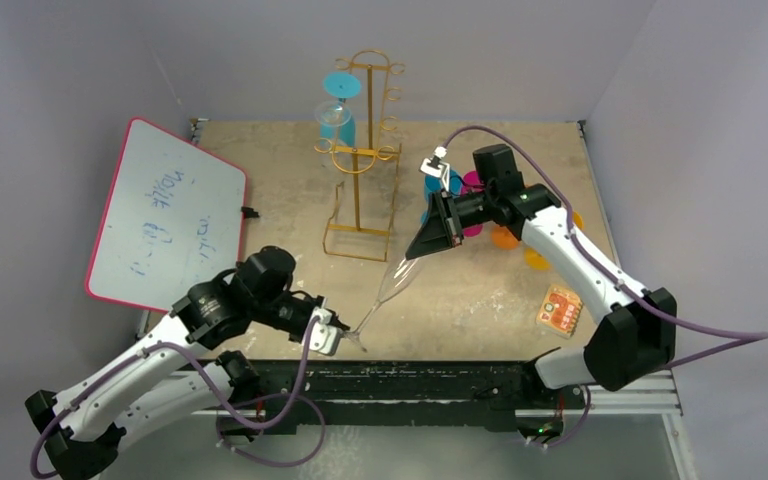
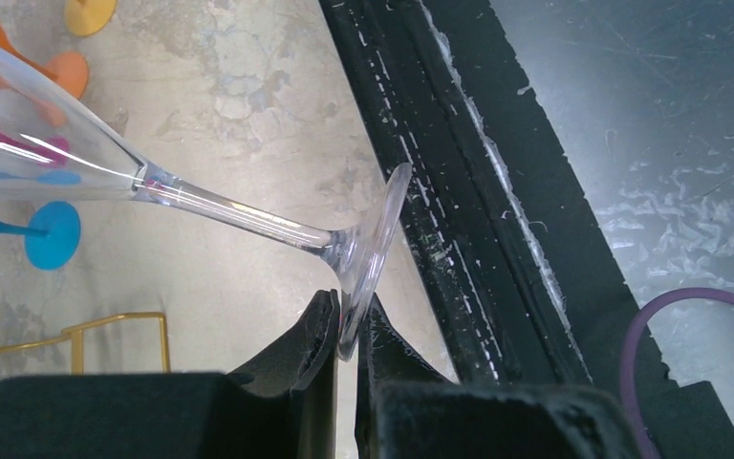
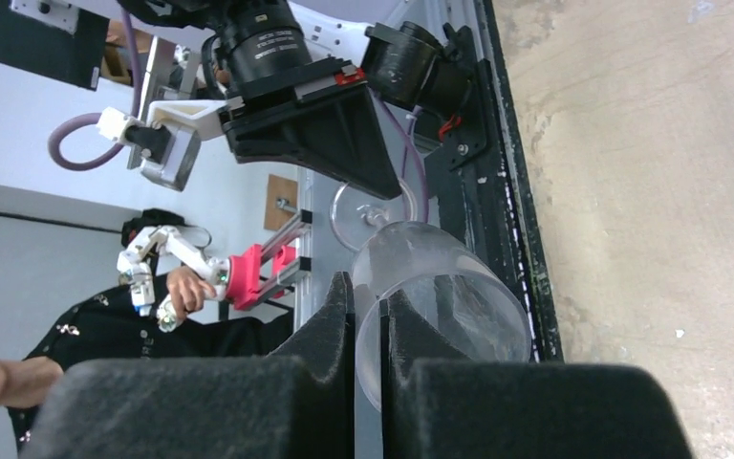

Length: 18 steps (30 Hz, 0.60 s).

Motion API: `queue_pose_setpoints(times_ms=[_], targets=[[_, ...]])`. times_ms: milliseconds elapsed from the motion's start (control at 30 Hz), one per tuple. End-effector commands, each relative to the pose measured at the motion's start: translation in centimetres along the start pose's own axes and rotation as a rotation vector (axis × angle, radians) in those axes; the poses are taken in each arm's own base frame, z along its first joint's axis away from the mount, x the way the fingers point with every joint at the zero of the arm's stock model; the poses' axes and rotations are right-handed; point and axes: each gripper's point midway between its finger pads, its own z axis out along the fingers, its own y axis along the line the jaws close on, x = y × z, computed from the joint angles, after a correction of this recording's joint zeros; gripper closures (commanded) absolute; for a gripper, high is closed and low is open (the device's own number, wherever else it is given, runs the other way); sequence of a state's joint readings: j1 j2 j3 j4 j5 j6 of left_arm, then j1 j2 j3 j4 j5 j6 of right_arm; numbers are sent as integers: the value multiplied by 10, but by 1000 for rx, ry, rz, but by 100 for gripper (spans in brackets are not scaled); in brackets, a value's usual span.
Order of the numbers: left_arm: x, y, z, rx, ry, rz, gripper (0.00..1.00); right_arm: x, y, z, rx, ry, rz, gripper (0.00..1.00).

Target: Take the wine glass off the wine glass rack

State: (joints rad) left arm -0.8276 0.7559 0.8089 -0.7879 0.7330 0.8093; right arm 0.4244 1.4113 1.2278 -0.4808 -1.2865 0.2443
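A clear wine glass [image 1: 388,287] hangs in the air in front of the gold wire rack [image 1: 360,160], apart from it and tilted almost flat. My left gripper [image 1: 338,340] is shut on the rim of its foot [image 2: 375,244], and the stem [image 2: 248,215] runs up and right from there. My right gripper [image 1: 422,245] is shut on the rim of the bowl [image 3: 449,296], one finger inside and one outside. In the wrist views the left gripper [image 2: 347,330] and the right gripper [image 3: 370,306] each pinch glass. A blue glass [image 1: 339,110] hangs upside down on the rack.
A pink-framed whiteboard [image 1: 165,215] leans at the left. Several coloured glasses [image 1: 505,235] lie on the table behind my right arm. An orange card [image 1: 560,308] lies at the front right. A black rail [image 1: 410,380] runs along the table's near edge.
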Motion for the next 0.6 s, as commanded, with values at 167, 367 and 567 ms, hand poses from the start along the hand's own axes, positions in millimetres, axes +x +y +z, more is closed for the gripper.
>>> queue_pose_setpoints(times_ms=[167,367,567], targets=[[-9,29,-6,-146,-22,34,71,0,30,2,-18,-19,-81,100],[-3,18,-5,-111,-11,17,64,-2,33,1,3,-44,-92,100],[-2,18,-6,-119,-13,19,62,0,30,1,5,-44,-83,100]])
